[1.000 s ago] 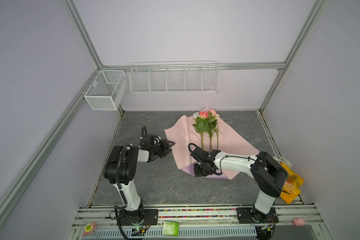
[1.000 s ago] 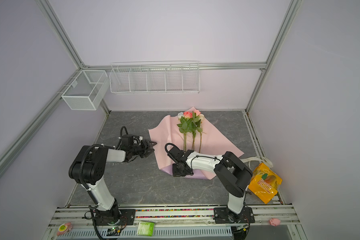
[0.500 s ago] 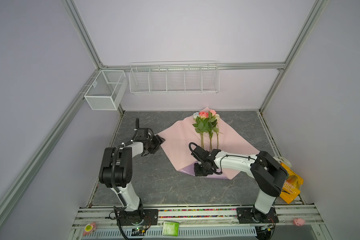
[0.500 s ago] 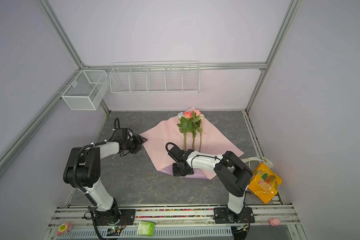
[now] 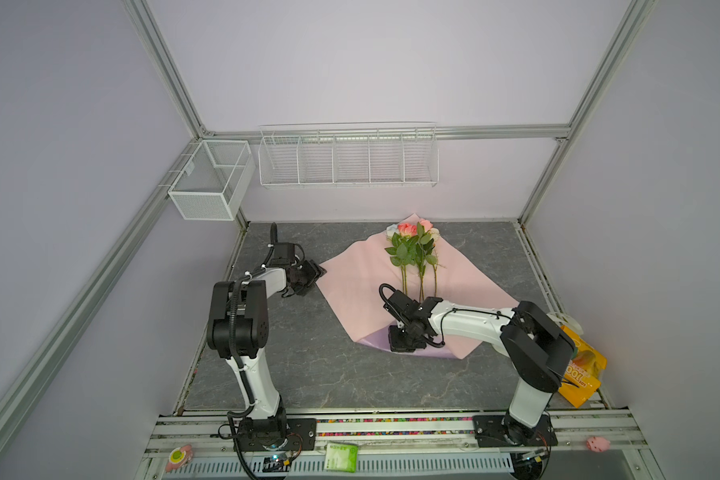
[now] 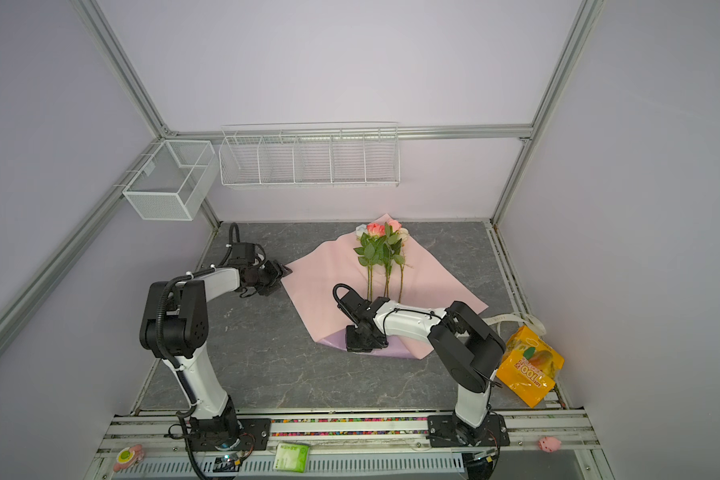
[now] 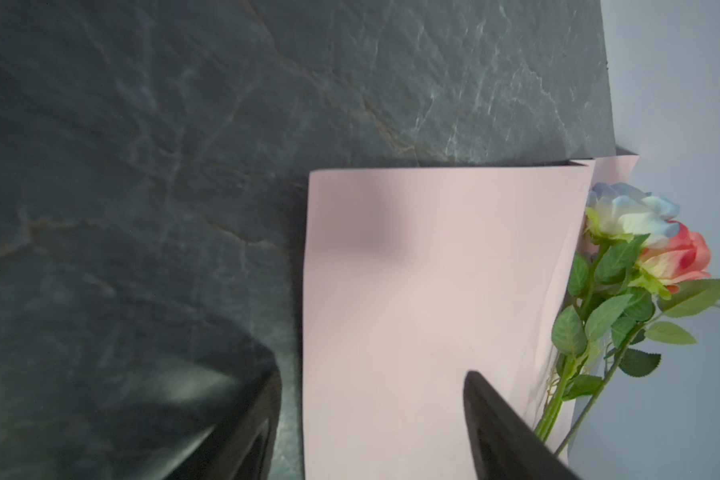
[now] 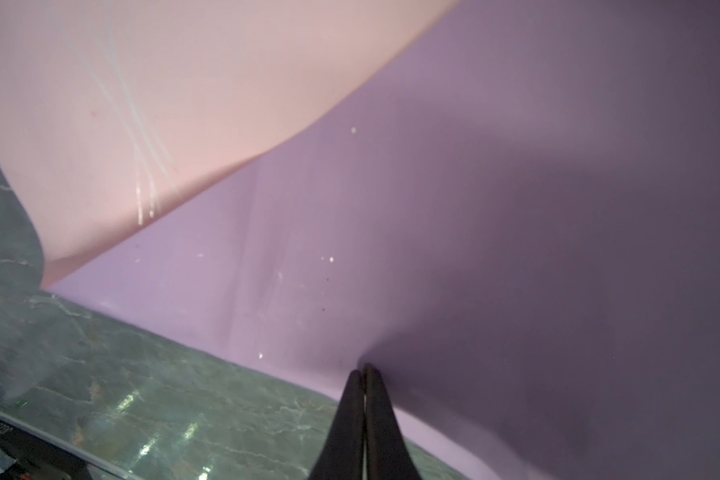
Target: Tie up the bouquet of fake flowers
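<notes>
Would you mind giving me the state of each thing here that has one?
bouquet of fake flowers: untied, stems loose, lying on the paper.
wrapping paper: spread out, lilac showing at its near edge.
left gripper: open at the paper's corner.
right gripper: shut, pressing down on the paper's lilac edge.

In both top views, the lower stem ends of the bouquet of fake flowers (image 5: 413, 253) are covered by the right arm's wrist. The fingertips of the right hand (image 8: 363, 374) are hidden there beneath its own body. In the right wrist view, its 2 fingers and the paper sheet (image 8: 474, 249) are cut off by the frame edge. In the left wrist view, 1 finger (image 7: 208, 415) of the left hand (image 7: 373, 376) is blurred, and the lower stems are covered by the other finger. The yellow pouch (image 5: 585, 368) is partly covered by the right arm.
</notes>
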You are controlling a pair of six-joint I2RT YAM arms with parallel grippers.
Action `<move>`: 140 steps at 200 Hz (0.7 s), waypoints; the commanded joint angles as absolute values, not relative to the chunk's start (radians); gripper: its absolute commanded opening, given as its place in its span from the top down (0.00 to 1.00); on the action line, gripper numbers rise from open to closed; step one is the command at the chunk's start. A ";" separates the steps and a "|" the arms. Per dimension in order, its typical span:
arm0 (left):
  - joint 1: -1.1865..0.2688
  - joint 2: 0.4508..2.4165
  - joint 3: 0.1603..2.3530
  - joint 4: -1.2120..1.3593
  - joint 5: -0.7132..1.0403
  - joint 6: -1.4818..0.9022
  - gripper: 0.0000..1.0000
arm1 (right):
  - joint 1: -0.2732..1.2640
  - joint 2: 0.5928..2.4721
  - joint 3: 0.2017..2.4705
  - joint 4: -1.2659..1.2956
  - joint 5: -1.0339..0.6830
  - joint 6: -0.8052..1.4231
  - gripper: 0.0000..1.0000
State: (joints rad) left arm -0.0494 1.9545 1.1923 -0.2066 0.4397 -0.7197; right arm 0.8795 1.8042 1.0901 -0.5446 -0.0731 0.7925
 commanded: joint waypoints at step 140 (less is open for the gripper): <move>-0.040 1.956 1.005 0.059 0.666 -0.804 0.44 | 0.859 1.827 1.084 -0.515 -0.048 0.790 0.90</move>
State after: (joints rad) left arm -0.0364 1.9701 1.0641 0.0547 0.6567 -0.7769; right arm 0.8700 1.8050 1.0901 -0.5262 -0.0792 0.7921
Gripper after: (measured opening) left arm 0.568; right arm 0.096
